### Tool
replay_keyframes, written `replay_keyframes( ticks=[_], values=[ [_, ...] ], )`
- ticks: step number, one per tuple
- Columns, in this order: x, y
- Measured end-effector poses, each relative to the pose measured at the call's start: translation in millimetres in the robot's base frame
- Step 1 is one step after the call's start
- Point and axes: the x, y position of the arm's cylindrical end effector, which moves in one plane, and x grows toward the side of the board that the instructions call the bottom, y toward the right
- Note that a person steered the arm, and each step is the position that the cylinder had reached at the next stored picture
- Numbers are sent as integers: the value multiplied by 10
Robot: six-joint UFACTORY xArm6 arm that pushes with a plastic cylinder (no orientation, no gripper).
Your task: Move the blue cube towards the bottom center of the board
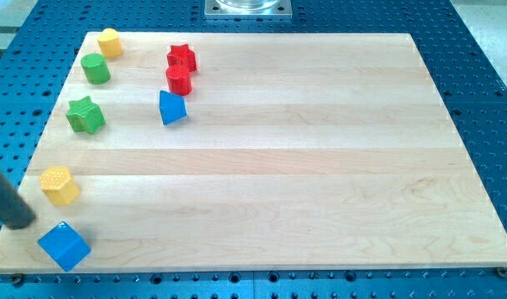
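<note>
Only yellow hexagon [60,184] crowds blue cube [64,246].

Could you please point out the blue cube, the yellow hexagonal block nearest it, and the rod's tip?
Blue cube [64,246], camera view: centre of its top face.
Yellow hexagonal block [58,183], camera view: its top face.
My tip [19,221], camera view: the rod's very end, up-left of the blue cube.

Seven spare blocks crowd the tabletop's [320,149] left side.

At the view's top left sits a yellow cylinder [110,42], a green cylinder [95,68] just below it, then a green star [86,115]. A yellow hexagonal block [60,184] lies lower, near the left edge. A red star [181,57] touches a red cylinder [179,79], with a blue triangular block [171,108] just beneath.
</note>
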Motion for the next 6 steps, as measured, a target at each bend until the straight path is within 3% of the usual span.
replay_keyframes(
  ticks=[3,6],
  values=[
    [473,180],
    [430,1508]
  ],
)
